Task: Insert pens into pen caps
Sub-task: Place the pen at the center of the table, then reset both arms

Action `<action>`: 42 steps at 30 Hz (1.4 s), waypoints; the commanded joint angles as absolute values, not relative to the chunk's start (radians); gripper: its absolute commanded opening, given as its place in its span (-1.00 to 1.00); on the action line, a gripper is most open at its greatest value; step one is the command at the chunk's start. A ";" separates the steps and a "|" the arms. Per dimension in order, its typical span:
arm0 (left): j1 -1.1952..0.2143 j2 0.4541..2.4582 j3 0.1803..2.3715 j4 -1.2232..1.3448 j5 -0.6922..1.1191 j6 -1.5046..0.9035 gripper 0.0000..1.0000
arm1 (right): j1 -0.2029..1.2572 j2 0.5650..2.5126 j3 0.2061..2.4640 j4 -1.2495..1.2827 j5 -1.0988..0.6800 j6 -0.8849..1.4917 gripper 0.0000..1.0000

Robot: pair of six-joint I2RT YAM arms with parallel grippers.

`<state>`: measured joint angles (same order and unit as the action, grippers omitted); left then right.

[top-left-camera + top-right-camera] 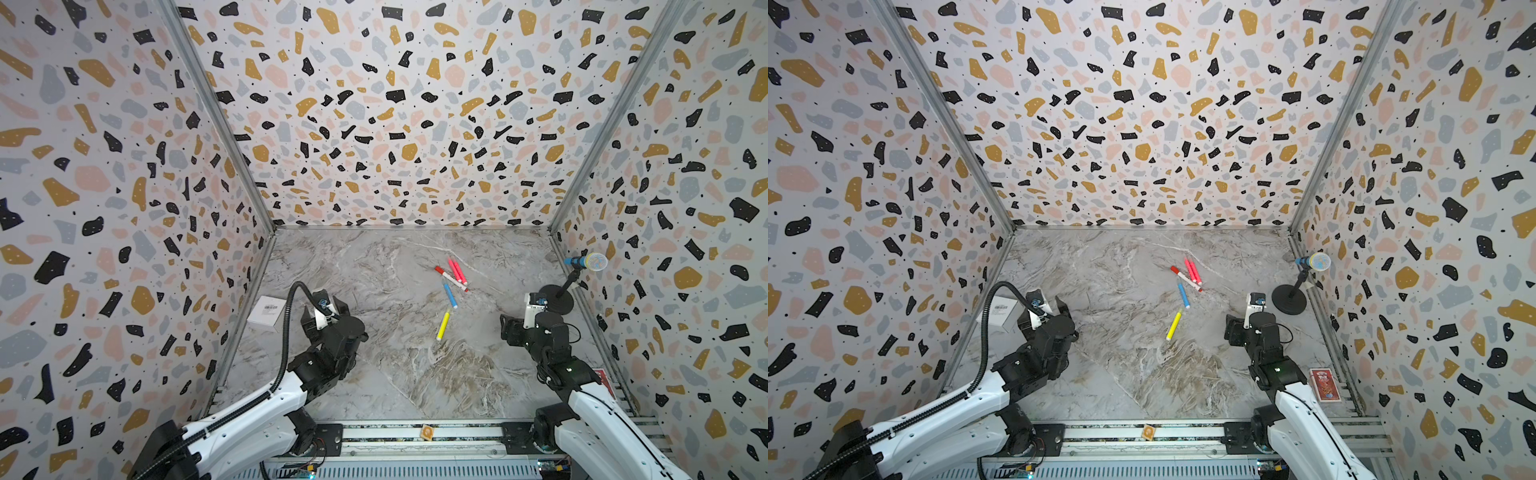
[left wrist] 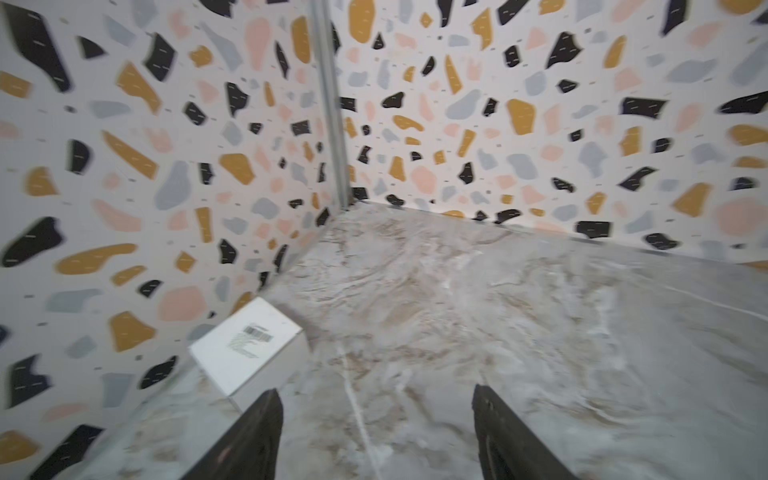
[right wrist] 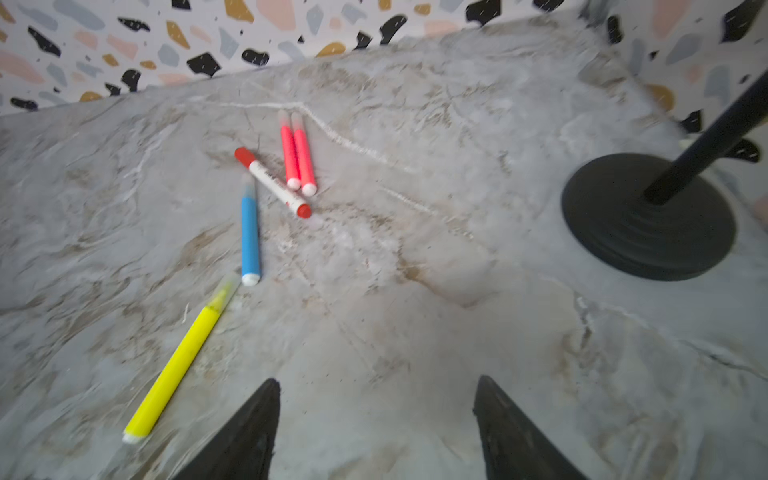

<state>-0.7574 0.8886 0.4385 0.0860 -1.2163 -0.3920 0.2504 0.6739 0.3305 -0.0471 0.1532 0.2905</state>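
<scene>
Five pens lie on the marble table right of centre. They are a yellow pen, a blue pen, a white pen with red ends and two pink pens side by side. No pen cap lies loose in any view. My left gripper hovers open over bare table at the left, with nothing between its fingers. My right gripper is open and empty too, at the right, with the yellow pen just off one fingertip.
A white box with a barcode label lies flat by the left wall, close to my left gripper. A black microphone stand stands by the right wall. A red card pack lies at the front right.
</scene>
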 commanded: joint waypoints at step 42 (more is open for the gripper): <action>-0.183 1.475 0.083 1.515 -0.819 0.028 0.53 | 0.182 1.391 0.054 1.467 0.345 -0.008 0.98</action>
